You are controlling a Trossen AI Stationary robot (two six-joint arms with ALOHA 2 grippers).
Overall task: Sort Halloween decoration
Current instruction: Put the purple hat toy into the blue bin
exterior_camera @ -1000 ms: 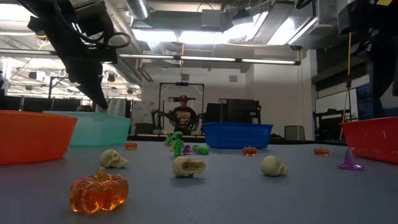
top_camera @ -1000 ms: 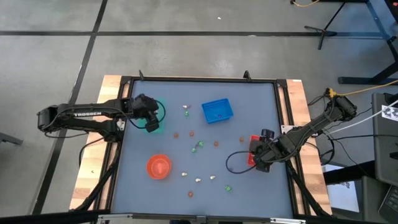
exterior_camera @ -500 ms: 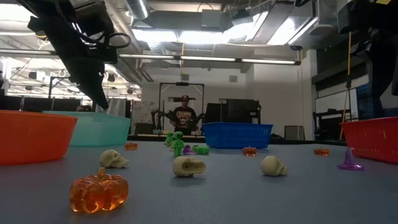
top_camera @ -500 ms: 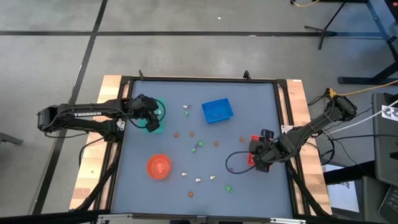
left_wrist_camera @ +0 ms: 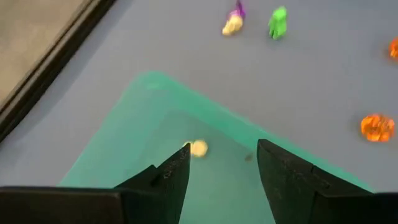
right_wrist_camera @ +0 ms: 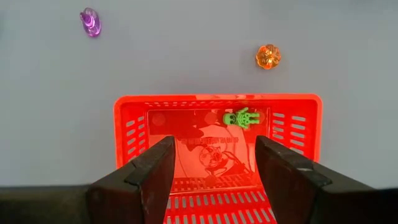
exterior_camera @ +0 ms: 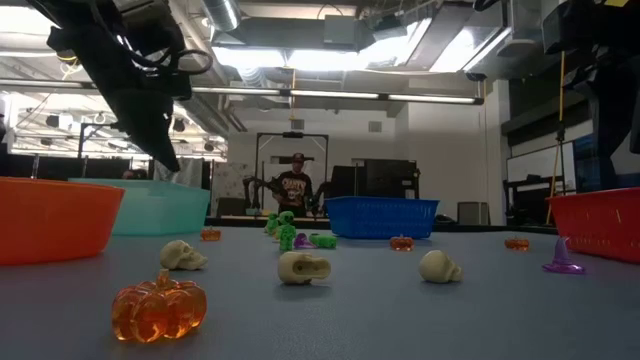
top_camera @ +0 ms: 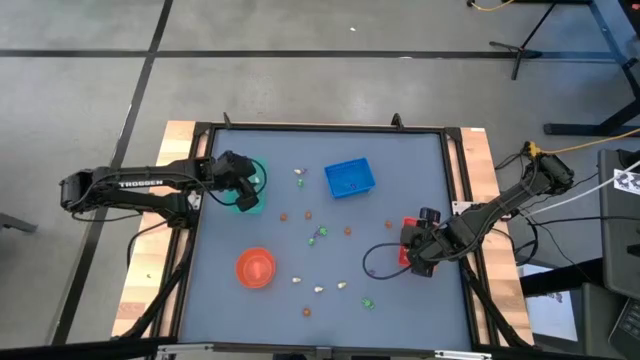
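Left pincer (left_wrist_camera: 217,165) open, empty, above teal tray (left_wrist_camera: 118,155) holding a cream trinket (left_wrist_camera: 198,148). Right pincer (right_wrist_camera: 211,165) open, empty, over red tray (right_wrist_camera: 130,124) with green skeleton (right_wrist_camera: 241,117).

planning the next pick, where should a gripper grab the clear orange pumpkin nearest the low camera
Grip the translucent orange plastic pumpkin across its round ribbed body, coming straight down from above. It sits upright and squat on the grey table, stem up, with bare surface on both sides for the fingers.
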